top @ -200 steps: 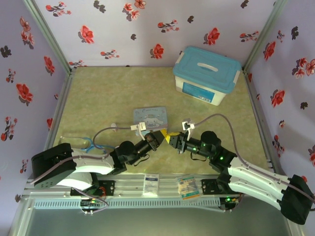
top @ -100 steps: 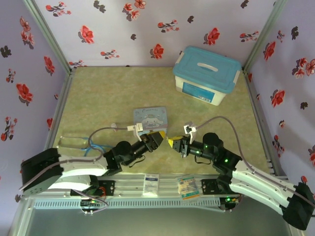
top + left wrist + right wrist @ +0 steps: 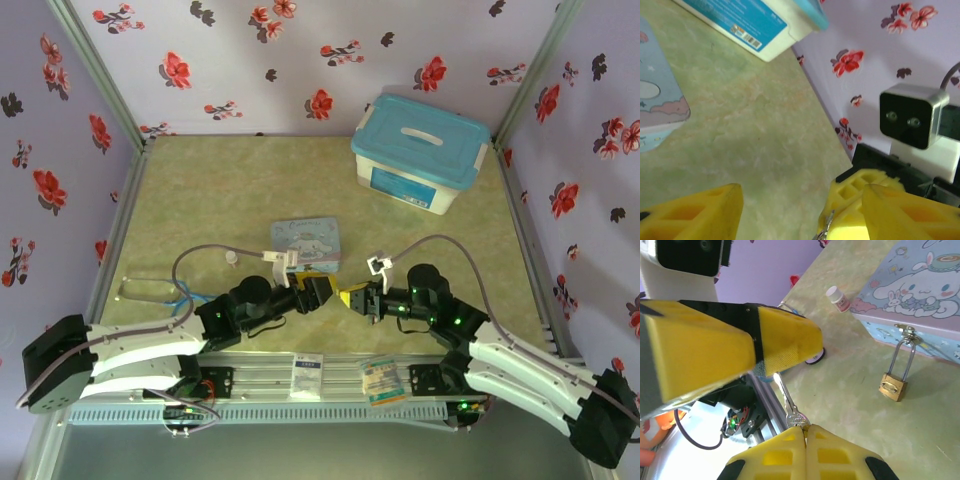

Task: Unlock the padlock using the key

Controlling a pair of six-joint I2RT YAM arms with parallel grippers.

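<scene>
Brass padlock (image 3: 892, 386) hangs from the cartoon tin's (image 3: 920, 305) hasp while my right gripper (image 3: 805, 430) pinches the key (image 3: 795, 417) and my left gripper (image 3: 800, 212) stands spread.

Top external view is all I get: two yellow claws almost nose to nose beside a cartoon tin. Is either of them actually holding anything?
Observer: Yes. In the right wrist view, the right claw is shut on the head of the key, with the blade pointing away from it.
Operator: I can't spot the padlock. Where is it?
Observer: The padlock hangs by its thin shackle from the clasp on the side of the tin.
Operator: Is the other claw gripping something too?
Observer: No. The left wrist view shows the left claw open, with a wide gap between its fingers.
</scene>
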